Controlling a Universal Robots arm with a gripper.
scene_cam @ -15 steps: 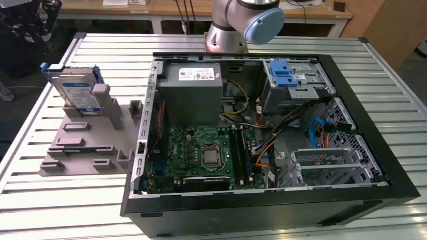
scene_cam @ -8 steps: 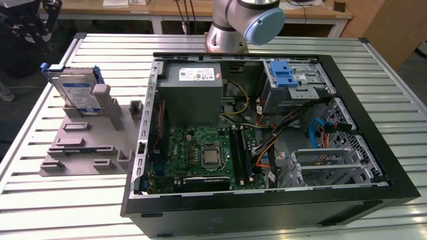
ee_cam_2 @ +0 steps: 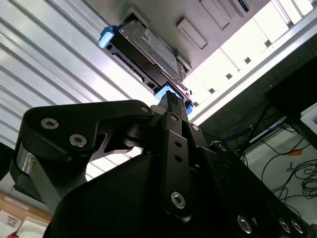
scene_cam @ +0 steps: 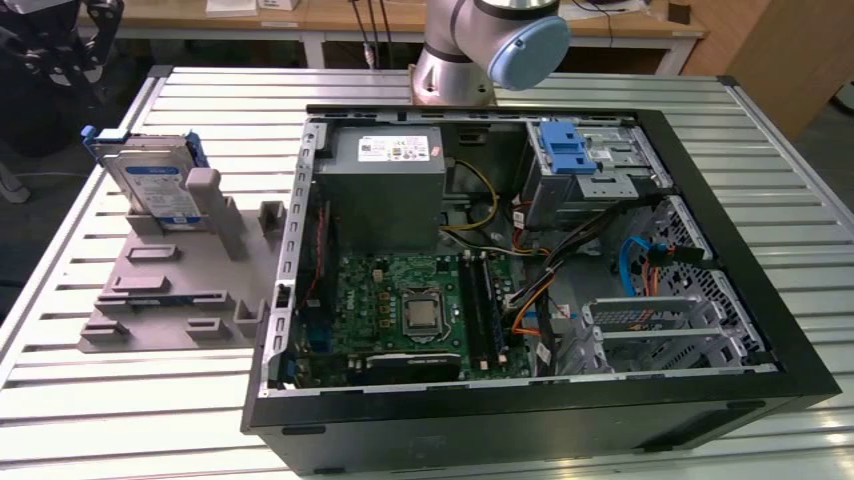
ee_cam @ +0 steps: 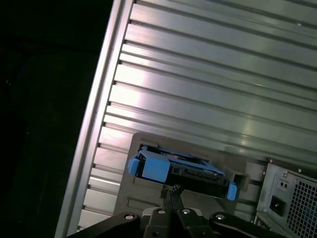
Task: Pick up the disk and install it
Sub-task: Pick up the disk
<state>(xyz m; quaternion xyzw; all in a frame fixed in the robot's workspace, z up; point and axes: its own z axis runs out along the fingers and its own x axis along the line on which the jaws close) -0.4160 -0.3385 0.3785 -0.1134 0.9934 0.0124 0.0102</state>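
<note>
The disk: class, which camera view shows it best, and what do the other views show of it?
The exterior view: the disk stands on edge in the grey fixture, label visible. The first wrist view shows its edge and blue rails; the second wrist view its labelled face at a slant.

The disk (scene_cam: pixel 150 182) is a flat rectangular silver-grey metal drive. A blue-and-white label covers its broad face, and blue plastic carrier rails frame it. It stands on one edge, nearly upright, seated in a grey holder (scene_cam: pixel 174 290). Its position is the holder's far corner on the exterior view's left, close to the tabletop (scene_cam: pixel 80 250) edge on that side. In the second wrist view the labelled face (ee_cam_2: pixel 151 47) shows. In the first wrist view the disk (ee_cam: pixel 190 173) presents a narrow side, with a blue rail at each end.
</note>
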